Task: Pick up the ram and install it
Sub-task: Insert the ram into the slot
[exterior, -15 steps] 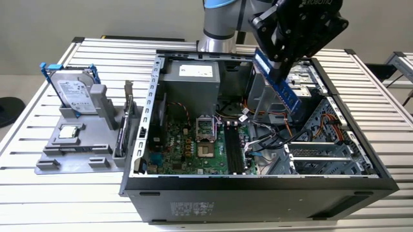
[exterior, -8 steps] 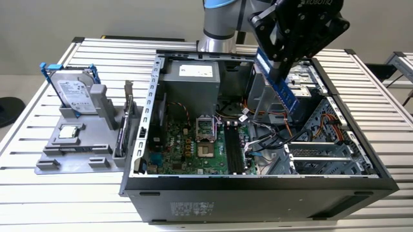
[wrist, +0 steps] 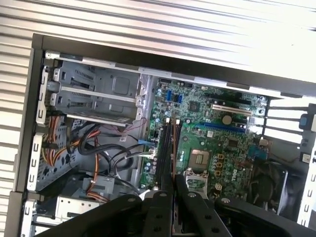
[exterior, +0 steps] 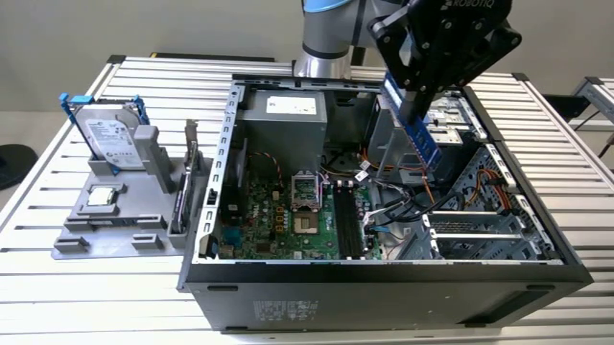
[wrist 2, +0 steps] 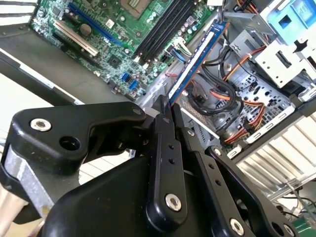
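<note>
Ram (exterior: 423, 133), thin flat dark-blue circuit-board stick, clamped in my black angular gripper (exterior: 418, 92), arm reaching down at the exterior view's upper right, stick hanging tilted over open black metal computer case (exterior: 384, 284), green motherboard (exterior: 283, 219) inside

I see a smooth black gripper (exterior: 418, 99), a thin blue circuit-board ram (exterior: 425, 140), a dull grey sheet-metal computer case (exterior: 228, 151).
</note>
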Controlling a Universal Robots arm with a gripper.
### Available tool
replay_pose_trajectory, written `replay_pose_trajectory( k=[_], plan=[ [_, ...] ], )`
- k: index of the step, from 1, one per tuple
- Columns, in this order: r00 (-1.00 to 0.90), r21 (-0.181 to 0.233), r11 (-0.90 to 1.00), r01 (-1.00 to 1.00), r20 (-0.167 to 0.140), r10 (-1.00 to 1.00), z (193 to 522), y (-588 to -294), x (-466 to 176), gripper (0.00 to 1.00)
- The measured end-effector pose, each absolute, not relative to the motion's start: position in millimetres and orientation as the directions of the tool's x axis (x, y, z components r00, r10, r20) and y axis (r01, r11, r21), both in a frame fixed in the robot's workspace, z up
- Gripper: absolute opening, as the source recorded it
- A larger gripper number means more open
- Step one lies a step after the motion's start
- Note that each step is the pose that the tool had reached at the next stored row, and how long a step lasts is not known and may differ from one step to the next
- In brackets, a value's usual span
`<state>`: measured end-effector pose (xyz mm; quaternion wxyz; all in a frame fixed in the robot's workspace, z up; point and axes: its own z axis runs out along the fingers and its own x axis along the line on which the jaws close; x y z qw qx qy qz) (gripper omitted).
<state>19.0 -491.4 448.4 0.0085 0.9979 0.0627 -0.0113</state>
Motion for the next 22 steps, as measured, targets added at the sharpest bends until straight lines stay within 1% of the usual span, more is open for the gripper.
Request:
replay_pose_trajectory(
  k=[9, 22],
  plan=[
    [0.993, 0.016, -0.994, 0.113, -0.024, 0.112, 447.7, -491.3, 19.0, 0.0],
    [0.993, 0.018, -0.994, 0.112, -0.024, 0.112, 437.0, -491.4, 19.0, 0.0]
  ],
)
